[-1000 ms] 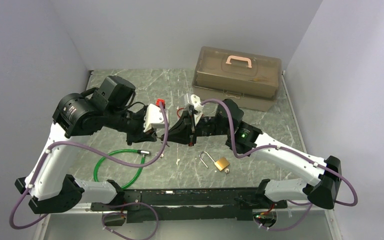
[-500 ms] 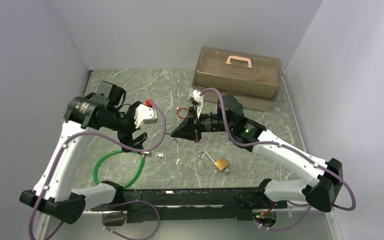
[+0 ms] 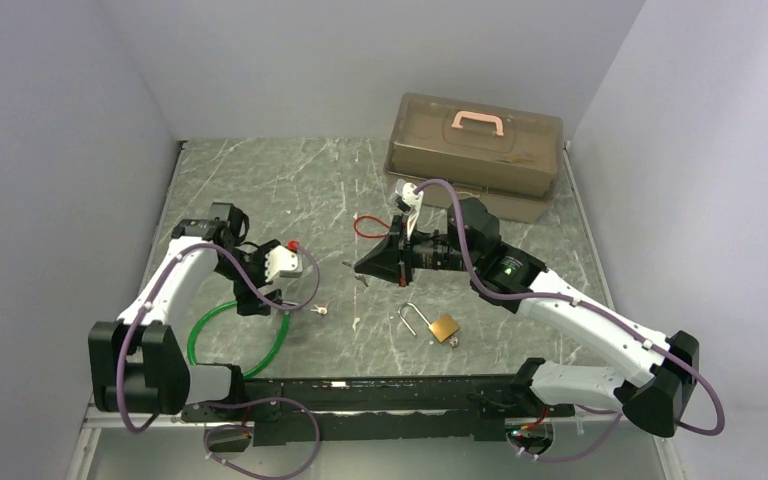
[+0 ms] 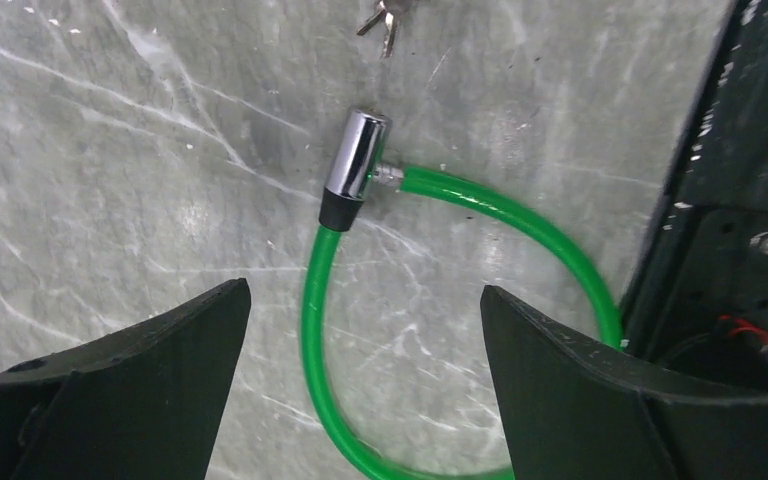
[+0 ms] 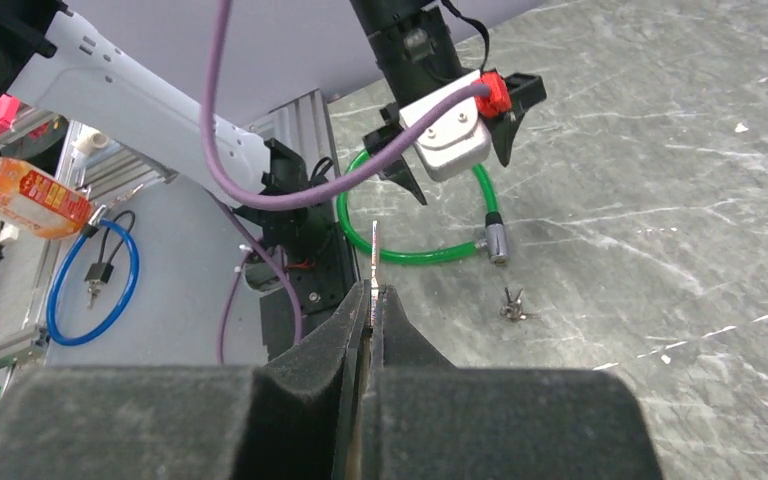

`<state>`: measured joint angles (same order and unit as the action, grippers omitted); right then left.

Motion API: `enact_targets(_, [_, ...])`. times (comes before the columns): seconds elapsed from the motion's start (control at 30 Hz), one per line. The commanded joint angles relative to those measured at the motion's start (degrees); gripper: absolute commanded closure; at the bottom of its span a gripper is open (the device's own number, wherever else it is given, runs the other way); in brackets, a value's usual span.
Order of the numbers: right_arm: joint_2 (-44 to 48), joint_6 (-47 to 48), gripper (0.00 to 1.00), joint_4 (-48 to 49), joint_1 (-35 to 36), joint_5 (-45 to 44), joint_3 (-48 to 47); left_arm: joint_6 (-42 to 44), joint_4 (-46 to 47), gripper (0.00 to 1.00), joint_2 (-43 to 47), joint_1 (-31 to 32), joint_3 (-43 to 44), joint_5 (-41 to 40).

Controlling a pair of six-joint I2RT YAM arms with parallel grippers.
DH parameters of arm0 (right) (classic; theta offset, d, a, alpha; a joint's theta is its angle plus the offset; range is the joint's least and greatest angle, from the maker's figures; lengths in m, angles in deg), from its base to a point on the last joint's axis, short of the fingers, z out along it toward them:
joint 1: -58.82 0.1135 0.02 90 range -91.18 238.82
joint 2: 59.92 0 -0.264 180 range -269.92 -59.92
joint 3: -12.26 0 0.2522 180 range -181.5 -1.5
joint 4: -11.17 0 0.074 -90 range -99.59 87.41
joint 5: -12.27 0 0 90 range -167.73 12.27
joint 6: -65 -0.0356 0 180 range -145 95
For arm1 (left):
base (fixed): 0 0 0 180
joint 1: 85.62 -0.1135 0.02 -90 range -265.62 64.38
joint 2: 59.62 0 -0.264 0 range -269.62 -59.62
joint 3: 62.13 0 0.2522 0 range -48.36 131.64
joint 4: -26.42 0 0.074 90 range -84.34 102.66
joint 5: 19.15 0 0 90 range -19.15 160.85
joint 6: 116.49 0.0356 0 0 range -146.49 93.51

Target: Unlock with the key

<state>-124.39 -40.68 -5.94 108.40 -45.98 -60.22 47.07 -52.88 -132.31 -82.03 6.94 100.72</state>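
Left gripper (image 4: 362, 292): I see jaws released, above green cable lock (image 4: 308, 310), beside black near rail (image 4: 740, 200).
Right gripper (image 5: 371, 292): clenched on thin silver key (image 5: 374, 245).
Brass padlock (image 3: 444, 327): near centre, open marble tabletop (image 3: 260, 180) around.

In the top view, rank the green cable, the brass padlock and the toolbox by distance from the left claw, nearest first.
1. The green cable, directly below the left claw.
2. The brass padlock, front centre, off to its right.
3. The toolbox, back right corner.
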Motion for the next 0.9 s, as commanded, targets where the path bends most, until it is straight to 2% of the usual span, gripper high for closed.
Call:
enact_targets(0.0, [2.3,-1.1,1.00,3.0,-0.2,-2.7,0.3,7.8,7.9,0.13,-5.5,-1.0,-1.3,2.0])
enact_targets(0.23, [2.7,-1.5,1.00,3.0,-0.6,-3.6,0.0,9.8,10.5,0.23,-14.5,-3.3,-0.8,3.2])
enact_targets(0.73, [4.4,-3.0,1.00,2.9,-3.4,-4.5,0.3,12.8,22.5,0.39,-15.5,-3.3,-11.4,-1.4])
enact_targets(0.8, [4.4,-3.1,1.00,2.8,-3.5,-4.5,0.0,12.9,22.9,0.46,-15.8,-3.4,-11.9,-1.8])
enact_targets(0.87, [4.3,-3.2,1.00,2.6,-3.6,-4.4,-0.4,12.8,23.1,0.62,-16.4,-3.3,-12.1,-2.6])
